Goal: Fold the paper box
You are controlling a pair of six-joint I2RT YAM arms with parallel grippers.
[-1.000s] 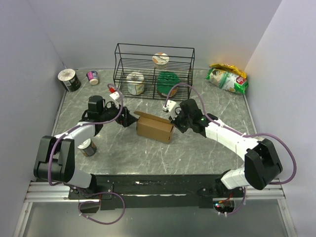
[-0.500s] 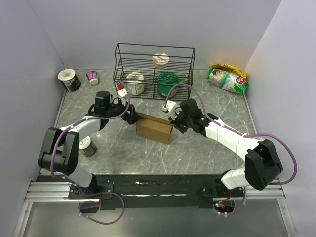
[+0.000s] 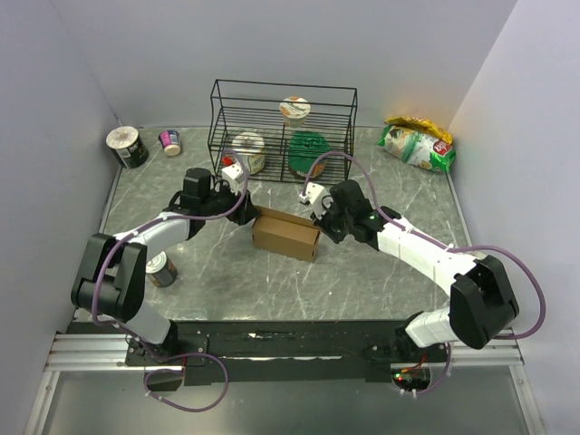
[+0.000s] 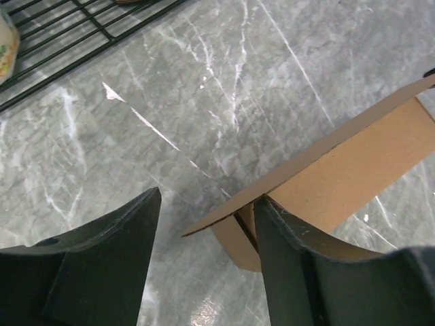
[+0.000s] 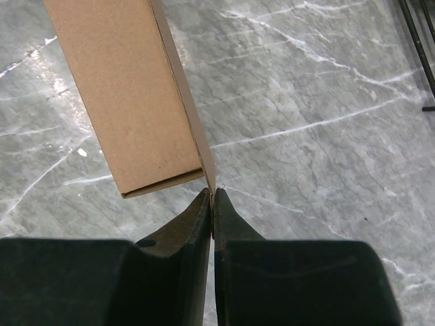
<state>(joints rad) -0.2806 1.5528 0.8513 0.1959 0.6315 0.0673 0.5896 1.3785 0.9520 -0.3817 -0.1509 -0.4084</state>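
Observation:
The paper box (image 3: pixel 285 236) is a small brown oblong box standing mid-table with its top flap raised. My left gripper (image 3: pixel 249 210) is at the box's left end. In the left wrist view its jaws (image 4: pixel 209 197) are open; the pointed corner of the top flap (image 4: pixel 224 214) lies between them, and the right finger (image 4: pixel 285 244) rests against the box's end (image 4: pixel 340 170). My right gripper (image 3: pixel 317 220) is at the box's right end. In the right wrist view it (image 5: pixel 212 191) is shut on the thin edge of a box panel (image 5: pixel 129 95).
A black wire rack (image 3: pixel 283 127) with two cups and a green object stands behind the box; its bars show in the left wrist view (image 4: pixel 68 47). A small can (image 3: pixel 160 269) stands by the left arm. A tipped cup (image 3: pixel 127 147), a small tub (image 3: pixel 170 141) and a snack bag (image 3: pixel 417 143) lie at the back.
My left arm swung in towards the box and its jaws narrowed around the flap corner. The raised flap stayed up. The right gripper kept its hold.

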